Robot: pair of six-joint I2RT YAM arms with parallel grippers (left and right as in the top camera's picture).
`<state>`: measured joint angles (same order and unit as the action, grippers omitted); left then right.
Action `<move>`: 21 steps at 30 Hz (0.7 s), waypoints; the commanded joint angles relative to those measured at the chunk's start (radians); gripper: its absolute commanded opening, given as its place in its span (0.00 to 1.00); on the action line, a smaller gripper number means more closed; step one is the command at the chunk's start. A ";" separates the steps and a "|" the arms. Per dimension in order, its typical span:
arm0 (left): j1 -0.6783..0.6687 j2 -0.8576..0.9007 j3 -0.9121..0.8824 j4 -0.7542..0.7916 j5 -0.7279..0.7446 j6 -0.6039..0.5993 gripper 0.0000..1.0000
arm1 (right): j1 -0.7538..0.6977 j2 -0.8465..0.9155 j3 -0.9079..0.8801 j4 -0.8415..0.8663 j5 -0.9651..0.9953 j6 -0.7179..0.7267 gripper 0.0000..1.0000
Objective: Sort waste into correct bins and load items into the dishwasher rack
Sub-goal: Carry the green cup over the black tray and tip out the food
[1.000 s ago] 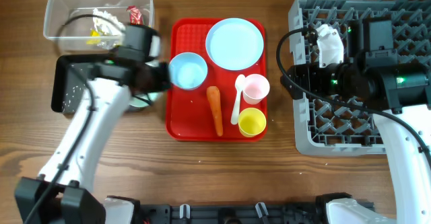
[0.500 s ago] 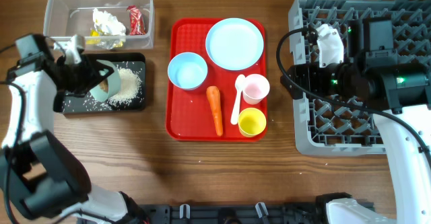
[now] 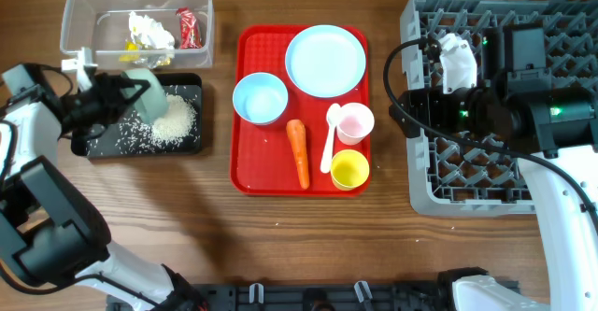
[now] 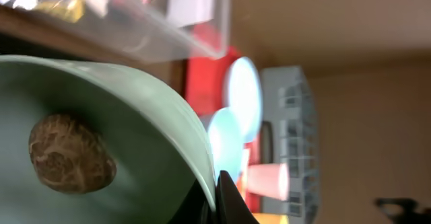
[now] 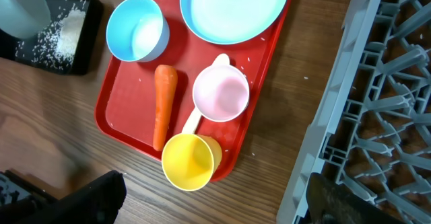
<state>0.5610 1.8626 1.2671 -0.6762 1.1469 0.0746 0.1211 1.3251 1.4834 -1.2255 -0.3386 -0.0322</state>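
My left gripper [image 3: 126, 93] is shut on the rim of a pale blue bowl [image 3: 149, 84], holding it tipped on its side over the black bin [image 3: 101, 145]. Loose white rice [image 3: 173, 120] lies in that bin. A small brown lump [image 4: 71, 153] sits inside the bowl [image 4: 141, 130], by the pinching fingers [image 4: 222, 200]. My right gripper [image 3: 416, 106] hangs open and empty at the dishwasher rack's [image 3: 561, 176] left edge. On the red tray [image 3: 252, 176] are a plate [image 3: 325, 61], a second blue bowl [image 3: 260, 98], a carrot [image 3: 298, 152], a spoon [image 3: 330, 135], a pink cup [image 3: 355, 122] and a yellow cup [image 3: 349, 169].
The clear bin [image 3: 70, 31] behind the black one holds crumpled tissue [image 3: 149, 29] and wrappers [image 3: 189, 26]. Bare wood lies between the red tray and the rack [image 5: 377, 103], where my right gripper [image 5: 214, 192] looks down beside the yellow cup [image 5: 190, 160].
My left arm swung left, away from the red tray, with the bowl. More rice now shows in the black bin, and the bowl has tipped further and shifted toward the back. The right arm is still.
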 commanded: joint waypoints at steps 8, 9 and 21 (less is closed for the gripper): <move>0.096 0.005 0.009 0.010 0.215 0.030 0.04 | 0.004 0.013 -0.005 0.005 0.009 -0.013 0.89; 0.099 0.007 0.009 0.012 0.223 0.030 0.04 | 0.004 0.013 -0.005 0.005 0.009 -0.010 0.89; 0.102 0.039 0.010 0.040 0.232 0.024 0.04 | 0.004 0.013 -0.005 0.001 0.009 0.010 0.88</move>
<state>0.6579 1.8912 1.2671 -0.6563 1.3411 0.0780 0.1211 1.3251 1.4834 -1.2259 -0.3386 -0.0307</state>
